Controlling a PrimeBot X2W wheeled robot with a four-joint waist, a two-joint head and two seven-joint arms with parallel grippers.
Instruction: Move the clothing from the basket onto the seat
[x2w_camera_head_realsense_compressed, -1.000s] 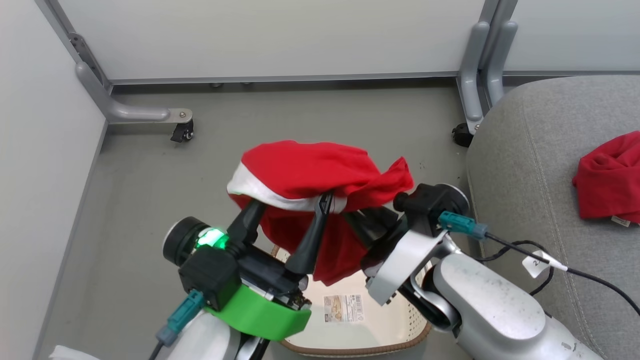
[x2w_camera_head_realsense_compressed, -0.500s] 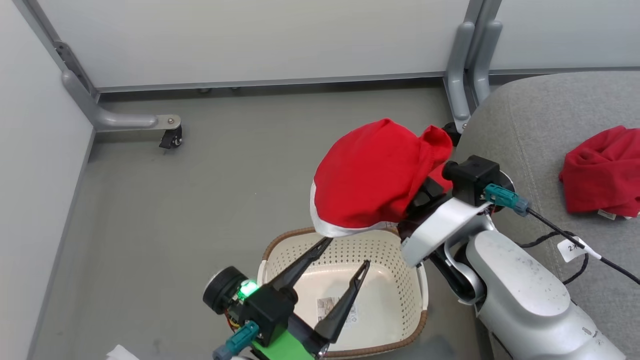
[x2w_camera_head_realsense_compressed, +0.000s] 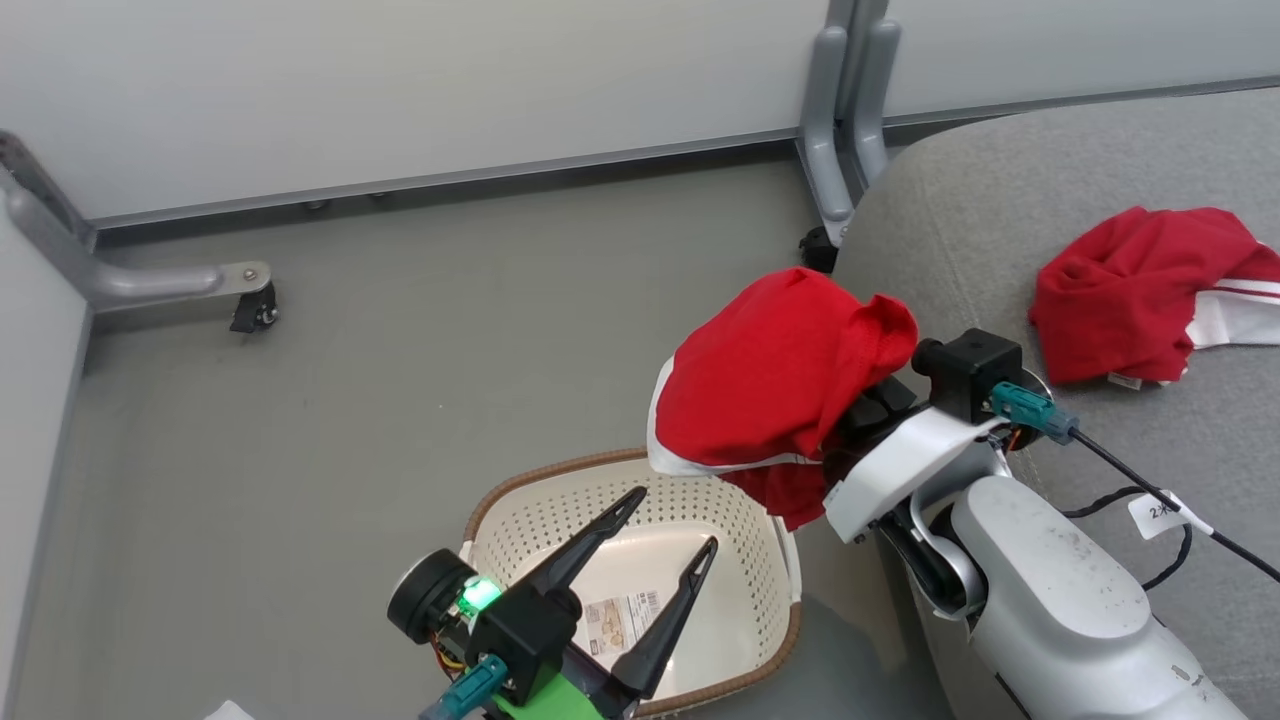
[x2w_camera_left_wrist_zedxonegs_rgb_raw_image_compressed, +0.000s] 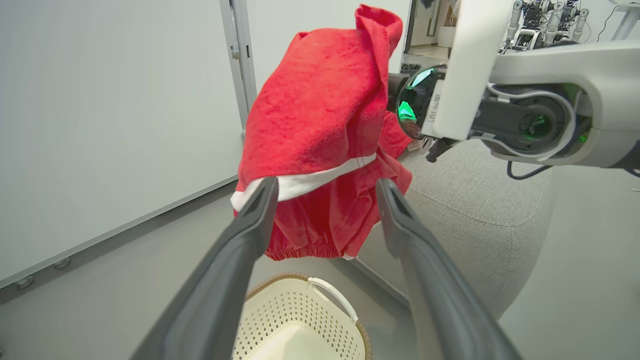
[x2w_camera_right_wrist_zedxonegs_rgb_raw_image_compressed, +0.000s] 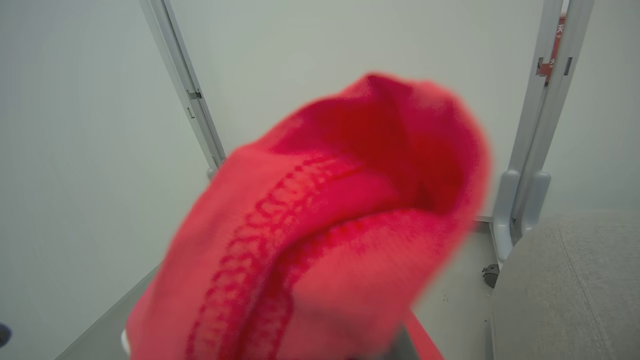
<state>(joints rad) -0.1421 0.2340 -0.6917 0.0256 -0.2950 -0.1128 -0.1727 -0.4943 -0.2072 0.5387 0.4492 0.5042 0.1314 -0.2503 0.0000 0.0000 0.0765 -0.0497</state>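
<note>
Left hand (x2w_camera_head_realsense_compressed: 675, 517) open, nothing in it, fingers spread above the basket (x2w_camera_head_realsense_compressed: 560, 467) on the floor (x2w_camera_head_realsense_compressed: 350, 400). Label (x2w_camera_head_realsense_compressed: 622, 620) on the basket bottom. Right hand (x2w_camera_head_realsense_compressed: 865, 408) is raised beyond the basket with one garment (x2w_camera_head_realsense_compressed: 770, 385) draped over it. Its fingers are buried in cloth, clamped on it. Garment hangs in the air over the basket's far-right rim, at the seat (x2w_camera_head_realsense_compressed: 1000, 220) edge, not on it. Other garment (x2w_camera_head_realsense_compressed: 1120, 290) lies crumpled on the seat, white trim showing. Partition legs (x2w_camera_head_realsense_compressed: 840, 110) behind.
</note>
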